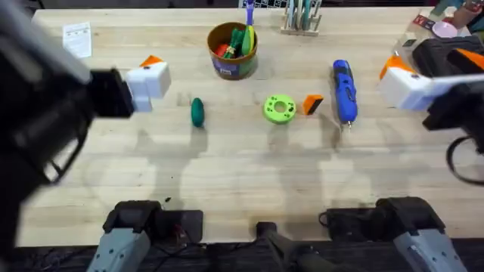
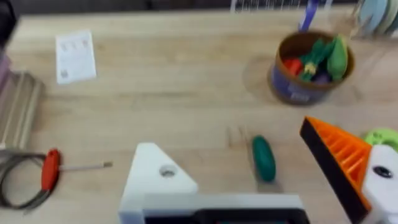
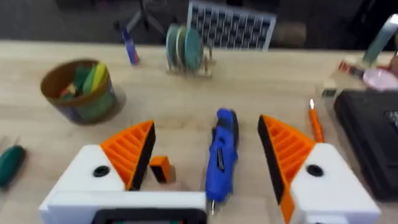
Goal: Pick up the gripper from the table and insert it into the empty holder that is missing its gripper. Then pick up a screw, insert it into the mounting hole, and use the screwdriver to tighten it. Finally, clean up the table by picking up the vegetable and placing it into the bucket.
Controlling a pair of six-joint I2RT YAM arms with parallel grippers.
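A small orange wedge with a black face lies on the table between a lime-green disc (image 1: 280,108) and the blue screwdriver (image 1: 344,91). It also appears in the right wrist view, beside the screwdriver (image 3: 222,155). The dark green vegetable (image 1: 197,112) lies left of the disc. The bucket (image 1: 233,49) stands behind, holding toy vegetables. My left gripper (image 2: 227,140) hangs open above the vegetable (image 2: 263,158); one finger is the bare white holder (image 2: 158,180), the other carries an orange pad (image 2: 339,158). My right gripper (image 3: 205,124) is open, raised at the right.
A red-handled tool (image 2: 51,169) and a paper slip (image 2: 76,56) lie at the far left. A slim orange-handled tool (image 3: 315,121) and a black case (image 3: 370,143) sit at the right. A rack of discs (image 3: 185,50) stands at the back edge.
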